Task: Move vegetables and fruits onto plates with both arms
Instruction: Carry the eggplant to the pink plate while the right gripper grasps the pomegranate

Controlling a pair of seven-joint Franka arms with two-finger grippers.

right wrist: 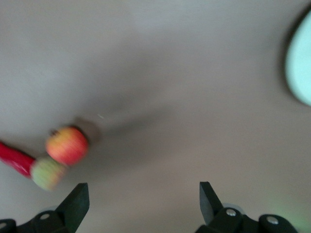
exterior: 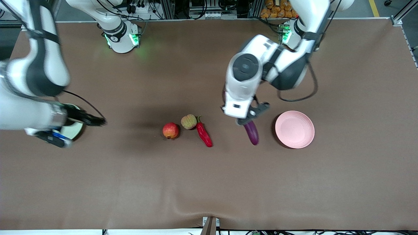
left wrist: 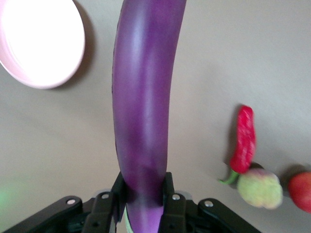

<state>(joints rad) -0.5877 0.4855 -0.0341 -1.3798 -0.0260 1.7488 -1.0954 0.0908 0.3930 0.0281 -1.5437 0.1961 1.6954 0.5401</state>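
My left gripper [exterior: 245, 121] [left wrist: 143, 187] is shut on the stem end of the purple eggplant [exterior: 252, 132] [left wrist: 143, 97], high over the table beside the empty pink plate [exterior: 295, 129] [left wrist: 41, 41]. The red chili [exterior: 204, 134] [left wrist: 244, 141], the peach [exterior: 188, 121] [left wrist: 260, 188] and the pomegranate [exterior: 170, 130] [left wrist: 302, 190] lie together mid-table. My right gripper [exterior: 96, 120] [right wrist: 143, 191] is open and holds nothing, over bare table between the green plate [exterior: 74, 130] [right wrist: 301, 63] and the pomegranate [right wrist: 67, 144]. The right arm hides most of the green plate.
The brown mat [exterior: 209, 182] covers the whole table, with a wide bare stretch nearer the front camera. Both arm bases [exterior: 120, 36] stand at the table's edge farthest from that camera. The peach [right wrist: 47, 174] and chili [right wrist: 14, 159] show in the right wrist view.
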